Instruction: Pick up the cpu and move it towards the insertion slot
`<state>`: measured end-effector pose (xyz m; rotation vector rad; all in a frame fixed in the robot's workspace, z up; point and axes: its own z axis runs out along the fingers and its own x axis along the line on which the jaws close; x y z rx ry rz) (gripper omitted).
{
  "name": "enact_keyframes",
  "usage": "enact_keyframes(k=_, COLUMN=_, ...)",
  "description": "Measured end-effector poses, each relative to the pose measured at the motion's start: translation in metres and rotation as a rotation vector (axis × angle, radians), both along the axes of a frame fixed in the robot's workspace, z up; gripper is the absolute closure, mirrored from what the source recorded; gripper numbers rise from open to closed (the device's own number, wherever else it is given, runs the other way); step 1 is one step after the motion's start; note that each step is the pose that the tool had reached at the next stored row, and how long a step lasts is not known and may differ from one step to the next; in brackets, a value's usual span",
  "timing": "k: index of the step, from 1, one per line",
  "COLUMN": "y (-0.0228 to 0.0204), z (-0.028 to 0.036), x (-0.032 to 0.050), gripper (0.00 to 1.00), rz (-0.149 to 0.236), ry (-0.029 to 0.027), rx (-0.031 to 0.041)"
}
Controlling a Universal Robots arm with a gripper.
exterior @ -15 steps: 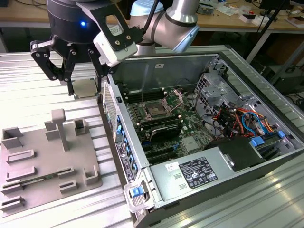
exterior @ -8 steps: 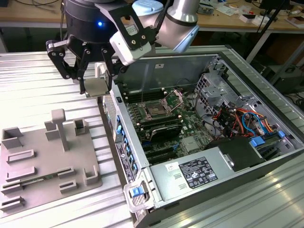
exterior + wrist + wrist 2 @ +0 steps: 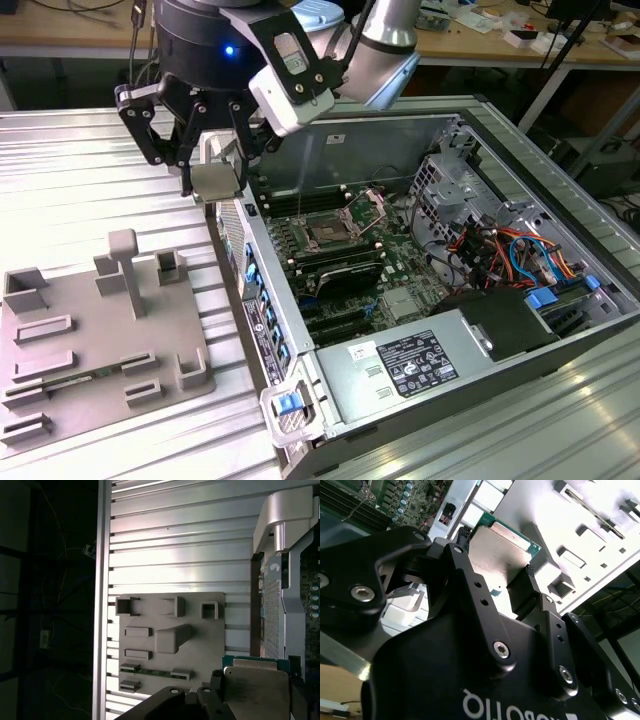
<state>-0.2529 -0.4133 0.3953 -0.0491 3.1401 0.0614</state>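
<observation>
The cpu [image 3: 212, 180] hangs in the air, pinched flat between the black fingers [image 3: 187, 150] of the end effector [image 3: 210, 172], above the ribbed metal tabletop [image 3: 80, 190] and just beside the near wall of the open computer case [image 3: 470, 120]. On the exterior view's left, the grey holder tray [image 3: 95, 330] lies on the tabletop, below and apart from the chip. To the right, inside the case, the insertion slot [image 3: 330, 232] sits on the motherboard with its metal plate raised. In the second wrist view the chip's pale metal top [image 3: 495, 555] shows clamped at both edges
</observation>
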Motion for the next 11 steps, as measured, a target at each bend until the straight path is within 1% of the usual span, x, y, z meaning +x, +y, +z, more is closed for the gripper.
enact_keyframes(k=6, y=0.0, z=-0.0001, x=0.0167, gripper=0.45, rz=0.0, ry=0.0, rx=0.0)
enact_keyframes(k=7, y=0.0, z=-0.0002, x=0.0242, gripper=0.45, rz=0.0, ry=0.0, rx=0.0001)
enact_keyframes(k=11, y=0.0, z=-0.0003, x=0.038, gripper=0.45, rz=0.0, ry=0.0, rx=0.0001)
